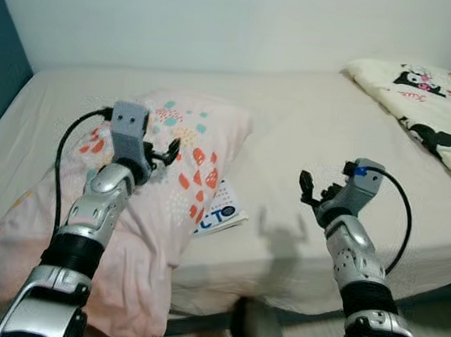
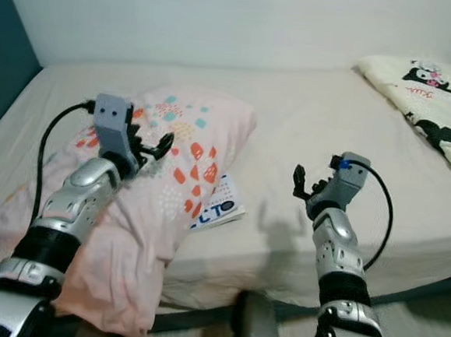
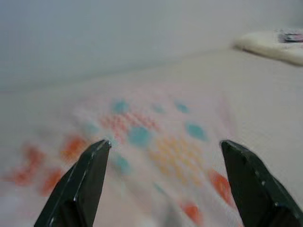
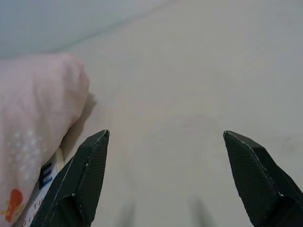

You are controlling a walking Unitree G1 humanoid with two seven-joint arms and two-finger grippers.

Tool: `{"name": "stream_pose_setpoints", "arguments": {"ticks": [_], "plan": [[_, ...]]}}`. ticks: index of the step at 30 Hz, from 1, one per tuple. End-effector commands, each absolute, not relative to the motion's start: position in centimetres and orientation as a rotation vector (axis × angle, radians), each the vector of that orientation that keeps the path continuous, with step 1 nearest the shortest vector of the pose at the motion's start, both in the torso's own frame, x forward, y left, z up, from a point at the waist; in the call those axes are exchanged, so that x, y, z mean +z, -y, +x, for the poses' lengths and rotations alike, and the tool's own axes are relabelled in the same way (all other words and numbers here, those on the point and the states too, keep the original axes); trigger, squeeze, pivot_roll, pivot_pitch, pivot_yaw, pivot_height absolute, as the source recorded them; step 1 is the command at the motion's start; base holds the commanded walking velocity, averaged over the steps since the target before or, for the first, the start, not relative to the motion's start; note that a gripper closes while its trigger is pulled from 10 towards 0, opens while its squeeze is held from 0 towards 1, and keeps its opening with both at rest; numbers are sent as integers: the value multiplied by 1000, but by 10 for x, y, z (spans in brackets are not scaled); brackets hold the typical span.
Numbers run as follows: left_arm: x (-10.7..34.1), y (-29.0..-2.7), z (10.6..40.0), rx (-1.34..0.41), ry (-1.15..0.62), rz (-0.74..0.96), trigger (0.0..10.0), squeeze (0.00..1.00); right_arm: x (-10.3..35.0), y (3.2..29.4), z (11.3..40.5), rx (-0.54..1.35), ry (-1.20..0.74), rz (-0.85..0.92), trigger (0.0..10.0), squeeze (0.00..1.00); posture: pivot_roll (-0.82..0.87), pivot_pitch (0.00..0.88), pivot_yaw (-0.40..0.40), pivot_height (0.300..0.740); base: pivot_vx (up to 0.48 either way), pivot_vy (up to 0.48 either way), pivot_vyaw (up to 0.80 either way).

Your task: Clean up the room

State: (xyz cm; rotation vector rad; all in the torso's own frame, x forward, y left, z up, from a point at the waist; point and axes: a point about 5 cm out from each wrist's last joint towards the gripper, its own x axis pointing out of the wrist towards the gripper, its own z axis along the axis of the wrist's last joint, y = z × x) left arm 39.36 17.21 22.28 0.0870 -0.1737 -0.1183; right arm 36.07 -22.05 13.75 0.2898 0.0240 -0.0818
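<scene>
The left pincer hovers released, fingers spread, directly over the pale pink pillow with orange and teal spots, so this arm is much the nearer one. The pillow's long axis runs from the bed's front-left edge, where it droops over, back toward the middle of the mattress. The right pincer, also released and empty, hangs above bare sheet well to the pillow's right. A thin white booklet with blue lettering pokes from under the pillow between the arms. The beige-sheeted bed meets a white wall; a cream cartoon-print quilt lies at its far right.
</scene>
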Motion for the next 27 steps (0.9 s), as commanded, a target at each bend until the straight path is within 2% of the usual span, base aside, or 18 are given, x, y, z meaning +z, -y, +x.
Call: {"name": "stream_pose_setpoints", "arguments": {"ticks": [1,6,7,10,12,14,18,20,21,23,27], "plan": [[217,-197,397,-4,146,141,10000,0,135,220,357,-76,-35,290,10000,0,10,62,-48,535,0,0,0],[218,-207,402,38,121,228,10000,0,133,221,354,-84,-39,288,10000,0,3,73,-43,535,0,0,0],[210,-214,404,59,47,312,10000,0,134,222,349,-93,-40,281,10000,0,-18,102,-31,535,0,0,0],[208,-216,405,64,27,334,10000,0,134,222,347,-95,-39,279,10000,0,-21,106,-30,535,0,0,0],[199,-220,404,63,-33,377,10000,0,134,224,340,-107,-37,276,10000,0,-50,139,-16,535,0,0,0],[192,-222,404,64,-73,375,10000,0,134,226,336,-117,-38,276,10000,0,-54,145,-15,535,0,0,0],[179,-238,399,105,-150,244,10000,0,137,234,310,-155,-32,276,10000,0,-130,237,-5,535,0,0,0],[179,-238,399,105,-150,244,10000,0,137,234,310,-155,-32,276,10000,0,-130,237,-5,535,0,0,0],[178,-237,399,79,-155,176,10000,0,140,240,299,-174,-36,272,10000,0,-154,280,-10,535,0,0,0],[175,-231,399,29,-167,117,10000,0,142,243,291,-186,-43,264,10000,0,-160,296,-13,535,0,0,0],[169,-225,399,-9,-195,160,10000,0,147,244,282,-192,-44,261,10000,0,-177,337,-21,535,0,0,0]]}}
